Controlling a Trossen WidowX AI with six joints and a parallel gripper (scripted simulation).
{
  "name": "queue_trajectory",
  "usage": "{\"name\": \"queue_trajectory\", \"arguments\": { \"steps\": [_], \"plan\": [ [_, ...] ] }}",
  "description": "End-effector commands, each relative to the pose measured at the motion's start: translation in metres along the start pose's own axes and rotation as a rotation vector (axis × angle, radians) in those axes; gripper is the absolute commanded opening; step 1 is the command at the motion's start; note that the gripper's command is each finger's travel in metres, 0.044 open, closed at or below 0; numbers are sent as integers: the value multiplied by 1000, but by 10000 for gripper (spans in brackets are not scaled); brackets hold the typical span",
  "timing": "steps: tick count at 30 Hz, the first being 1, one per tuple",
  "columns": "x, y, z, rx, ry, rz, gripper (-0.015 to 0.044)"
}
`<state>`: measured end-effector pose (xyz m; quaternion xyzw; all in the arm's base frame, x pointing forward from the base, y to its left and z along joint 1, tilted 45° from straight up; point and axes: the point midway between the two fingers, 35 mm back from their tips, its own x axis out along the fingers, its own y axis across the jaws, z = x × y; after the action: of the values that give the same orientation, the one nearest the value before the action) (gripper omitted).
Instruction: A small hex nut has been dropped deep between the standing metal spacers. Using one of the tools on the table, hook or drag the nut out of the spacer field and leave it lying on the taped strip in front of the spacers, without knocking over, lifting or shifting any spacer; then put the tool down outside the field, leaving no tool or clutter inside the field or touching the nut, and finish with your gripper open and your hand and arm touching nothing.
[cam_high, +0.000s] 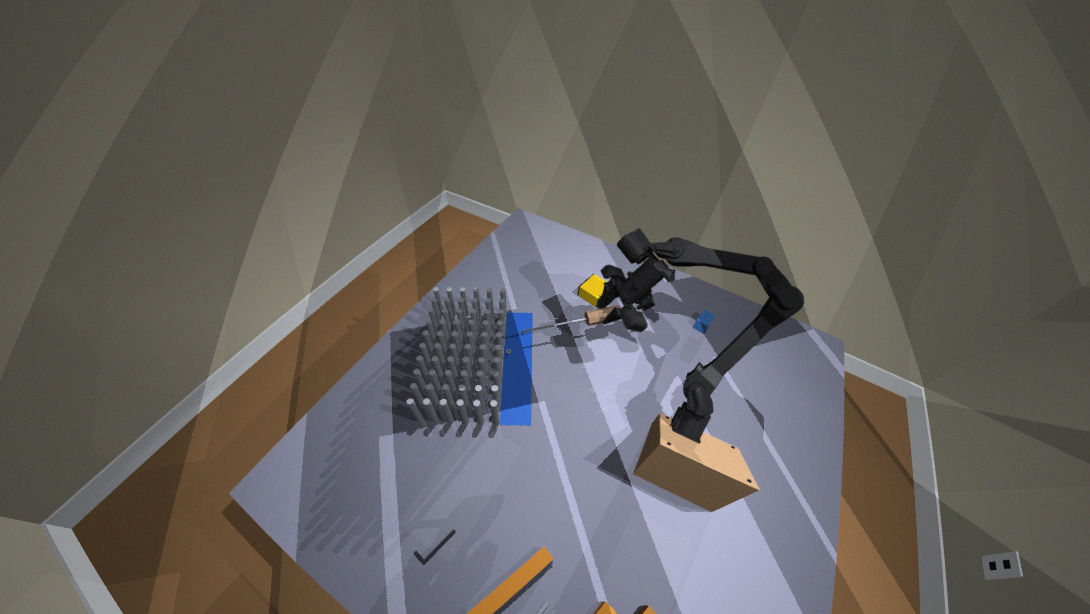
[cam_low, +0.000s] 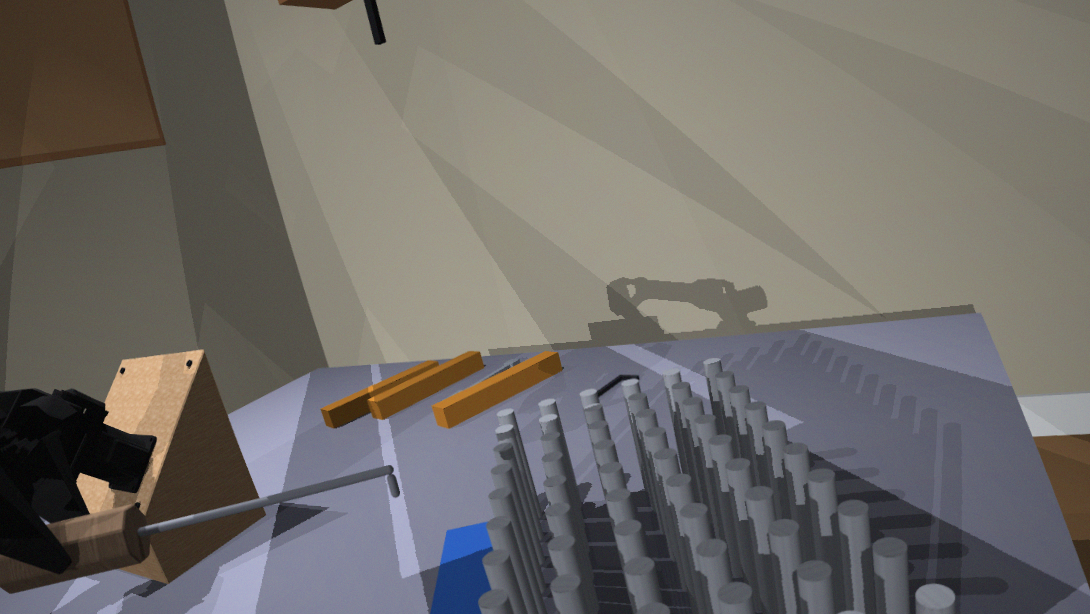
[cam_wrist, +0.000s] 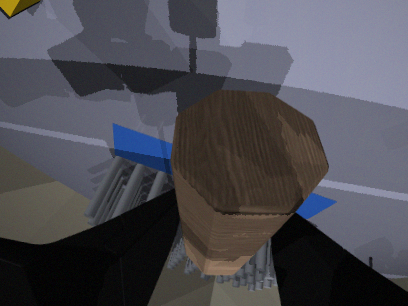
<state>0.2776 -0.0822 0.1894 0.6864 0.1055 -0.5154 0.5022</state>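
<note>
My gripper (cam_high: 612, 313) (cam_low: 72, 533) (cam_wrist: 227, 205) is shut on the wooden handle (cam_high: 598, 315) (cam_low: 95, 533) (cam_wrist: 248, 156) of a hook tool. Its thin grey rod (cam_high: 553, 324) (cam_low: 266, 500) points toward the spacers, and the hooked tip (cam_low: 392, 483) hangs above the table, over the blue taped strip (cam_high: 518, 373) (cam_low: 463, 564) (cam_wrist: 136, 144). The small hex nut (cam_high: 508, 351) lies on the strip, close to the front row of the grey standing spacers (cam_high: 456, 347) (cam_low: 686, 488) (cam_wrist: 127, 185), apart from the tool. The nut does not show in the other two views.
A yellow block (cam_high: 591, 288) lies just behind the gripper and a small blue cube (cam_high: 703, 321) to its right. The arm stands on a wooden base (cam_high: 697, 465) (cam_low: 183, 434). A black L-shaped key (cam_high: 436, 549) (cam_low: 617, 380) and orange bars (cam_high: 514, 583) (cam_low: 495, 388) lie far from the field.
</note>
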Motion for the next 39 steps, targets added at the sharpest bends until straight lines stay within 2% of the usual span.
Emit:
{"name": "queue_trajectory", "arguments": {
  "steps": [1, 21, 39],
  "plan": [
    [-3, 1, 1, -90, -12, 12, 0],
    [-15, 8, 12, -651, -129, 44, 0],
    [-29, 13, 24, -1202, -268, 9, 0]
  ]
}}
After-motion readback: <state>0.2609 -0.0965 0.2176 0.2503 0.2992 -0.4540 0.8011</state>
